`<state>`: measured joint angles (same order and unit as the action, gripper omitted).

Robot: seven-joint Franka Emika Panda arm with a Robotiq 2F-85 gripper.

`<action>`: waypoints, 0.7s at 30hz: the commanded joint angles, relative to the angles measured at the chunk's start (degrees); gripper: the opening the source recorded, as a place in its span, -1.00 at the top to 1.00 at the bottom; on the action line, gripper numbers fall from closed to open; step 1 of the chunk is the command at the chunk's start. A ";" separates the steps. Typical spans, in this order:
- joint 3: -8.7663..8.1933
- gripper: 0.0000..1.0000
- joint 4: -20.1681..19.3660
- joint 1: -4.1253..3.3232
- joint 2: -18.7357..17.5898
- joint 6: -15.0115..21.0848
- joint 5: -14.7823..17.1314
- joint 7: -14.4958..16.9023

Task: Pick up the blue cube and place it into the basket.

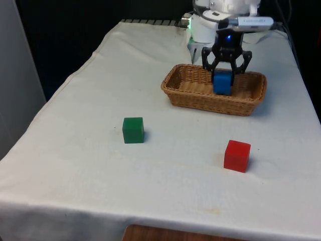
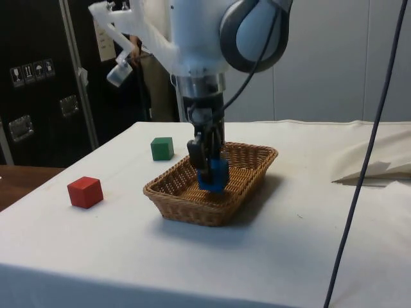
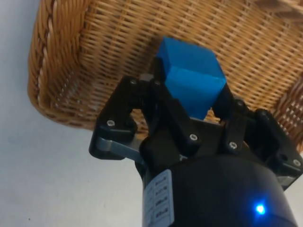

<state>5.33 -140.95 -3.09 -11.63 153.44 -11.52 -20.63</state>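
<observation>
The small blue cube (image 1: pixel 222 83) hangs clamped between the jaws of the black two-finger gripper (image 1: pixel 223 75), over the inside of the rectangular woven wicker basket (image 1: pixel 251 105). On the white-clothed surface (image 1: pixel 75 165), a green cube (image 1: pixel 133 130) and a red cube (image 1: pixel 236 155) sit well apart.

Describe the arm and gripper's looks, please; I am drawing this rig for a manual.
The arm is glossy white with rounded segments and a large grey circular joint cap. A dark cable loops beside its wrist. The gripper is black: a cylindrical body bearing a small white printed label, and two angular linkage fingers fastened with silver screws.
</observation>
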 commanded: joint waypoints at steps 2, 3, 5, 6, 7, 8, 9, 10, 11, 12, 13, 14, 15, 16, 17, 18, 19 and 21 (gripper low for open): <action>0.06 0.95 0.00 0.11 -1.32 1.72 0.34 -0.06; 0.06 0.95 0.06 0.17 -1.72 2.06 0.34 -0.06; -0.06 0.95 0.11 0.06 -2.18 2.12 0.00 -0.11; 0.06 0.95 0.11 0.17 -2.46 2.75 0.34 -0.11; 0.06 0.95 0.17 0.17 -2.52 2.75 0.29 -0.11; 0.06 0.95 0.17 0.17 -2.58 2.69 0.29 -0.11; 0.06 0.95 0.17 0.17 -2.58 2.69 0.23 -0.11; 0.00 0.95 0.17 0.17 -2.58 2.64 0.23 -0.11; 0.00 0.95 0.17 0.17 -2.58 2.64 0.17 -0.11; 0.00 0.95 0.17 0.11 -2.58 2.58 0.11 -0.11; 0.00 0.92 0.23 0.11 -2.58 2.52 0.11 -0.11; -0.06 0.81 0.29 0.11 -2.58 2.41 0.00 -0.11; 0.00 0.81 0.23 0.11 -2.58 2.52 0.11 -0.11; 0.00 0.65 0.23 0.11 -2.58 2.46 0.06 -0.11; -0.06 0.46 0.23 0.11 -2.58 2.46 0.06 -0.11; -0.06 0.26 0.23 0.11 -2.58 2.46 0.06 -0.11; -0.06 -0.13 0.23 0.11 -2.58 2.41 0.06 -0.11; -0.06 -0.52 0.23 0.11 -2.58 2.41 0.06 -0.11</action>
<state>5.27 -140.66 -2.98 -14.21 155.79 -11.52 -20.74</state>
